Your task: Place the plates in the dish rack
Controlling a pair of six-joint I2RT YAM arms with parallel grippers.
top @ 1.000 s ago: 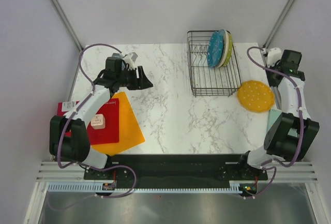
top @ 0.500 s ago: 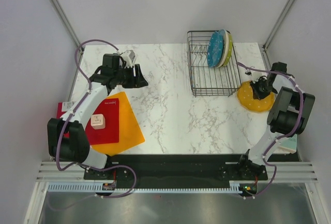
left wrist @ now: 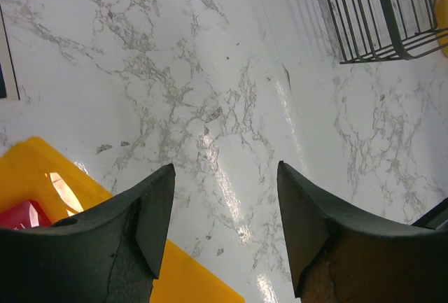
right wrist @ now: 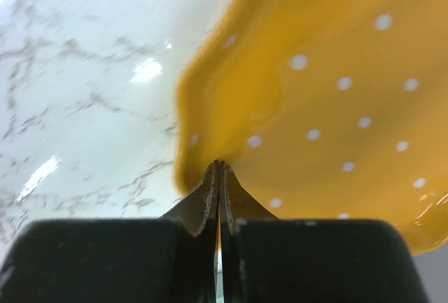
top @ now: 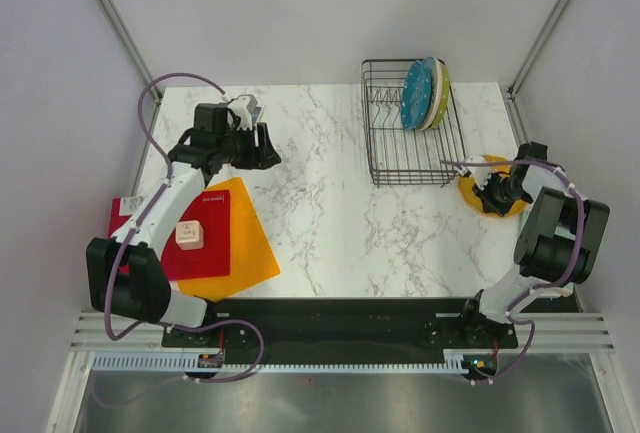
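Observation:
The black wire dish rack [top: 410, 161] stands at the back right and holds the teal plate [top: 414, 95], a cream one behind it and the lime-green plate [top: 441, 85], all on edge. The orange white-dotted plate [top: 476, 175] lies on the table right of the rack. My right gripper [top: 492, 191] is shut, and its closed tips [right wrist: 219, 165] rest on the orange plate [right wrist: 329, 93] just inside its left rim. My left gripper [top: 272, 150] is open and empty over bare marble, far left of the rack. In the left wrist view its fingers [left wrist: 225, 219] are spread, with a rack corner [left wrist: 371, 16] at the top right.
A flat orange sheet [top: 245, 243] and a red sheet [top: 200, 253] with a small pale block [top: 189, 235] on it lie at the front left. The orange sheet's corner [left wrist: 28, 177] shows beside my left fingers. Grey walls close in both sides.
My right arm has swung down from the back right onto the orange plate, with its gripper shut at the plate's left part. My left gripper has drawn back slightly to the left.

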